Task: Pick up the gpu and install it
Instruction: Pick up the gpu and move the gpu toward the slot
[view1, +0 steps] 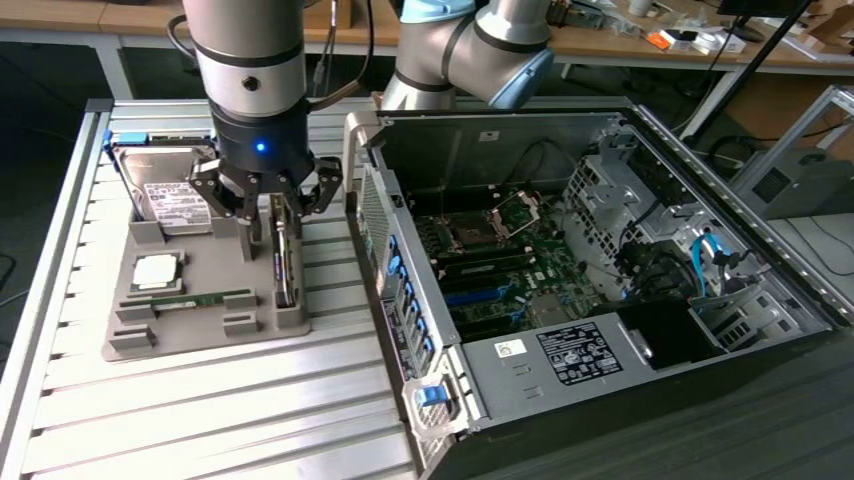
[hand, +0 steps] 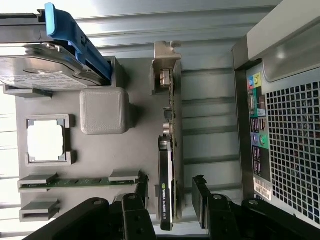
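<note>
Robot arm reaching down at the upper left of the exterior view, over a grey tray (view1: 200, 335) on a slatted table (view1: 200, 420). Its gripper (view1: 271, 225) hangs with the fingers (view1: 248, 235) spread wide, holding nothing. The gpu (view1: 283, 262) stands on edge in the tray directly below, between the fingers. Its long axis runs from the upper frame to the lower frame, parallel to the near wall of the open computer case (view1: 400, 300) at centre right. To the exterior view's left of the card lie a hard drive (view1: 174, 195), a processor chip (view1: 156, 270) and a memory stick (view1: 194, 298). The motherboard (view1: 494, 255) shows inside the case.

Wrist view, looking down the gripper (hand: 171, 184): the gpu (hand: 167, 165) is seen edge-on, a thin dark strip. Its silvery bracket (hand: 166, 55) is at the end farthest from the gripper, level with the hard drive (hand: 45, 70). Black fingers (hand: 200, 200) flank the near end, with a gap on each side. A grey block (hand: 104, 111) of the tray (hand: 145, 150) sits just beside the card, and the computer case (hand: 285, 150) stands near its other side.
</note>
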